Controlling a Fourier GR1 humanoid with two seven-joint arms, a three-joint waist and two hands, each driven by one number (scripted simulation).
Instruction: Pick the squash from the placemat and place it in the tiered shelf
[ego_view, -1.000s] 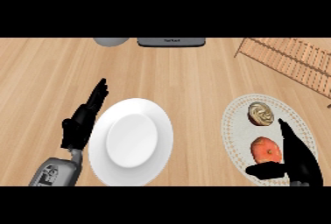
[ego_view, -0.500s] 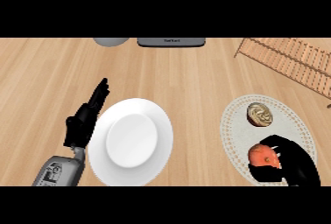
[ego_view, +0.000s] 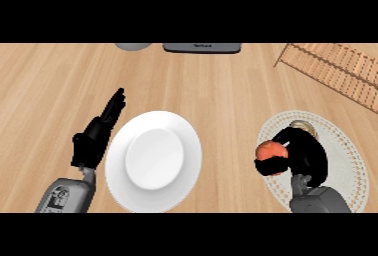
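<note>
An orange squash (ego_view: 269, 149) shows over the round woven placemat (ego_view: 347, 155) at the lower right, with my right hand (ego_view: 299, 152) curled round it from the right; only its left side shows. A small tan item (ego_view: 303, 125) peeks out just behind that hand on the placemat. The slatted wooden tiered shelf (ego_view: 332, 65) stands at the upper right, well away from the squash. My left hand (ego_view: 96, 137) rests open at the left, fingers straight and pointing away, beside a white plate (ego_view: 153, 161).
The white plate lies on the wooden counter (ego_view: 207, 85) between my two hands. At the far edge sit a dark flat appliance (ego_view: 203, 47) and a grey rounded object (ego_view: 133, 46).
My right hand has closed round the squash and moved up and left over the placemat with it, now covering most of the tan item. The left hand has stayed still.
</note>
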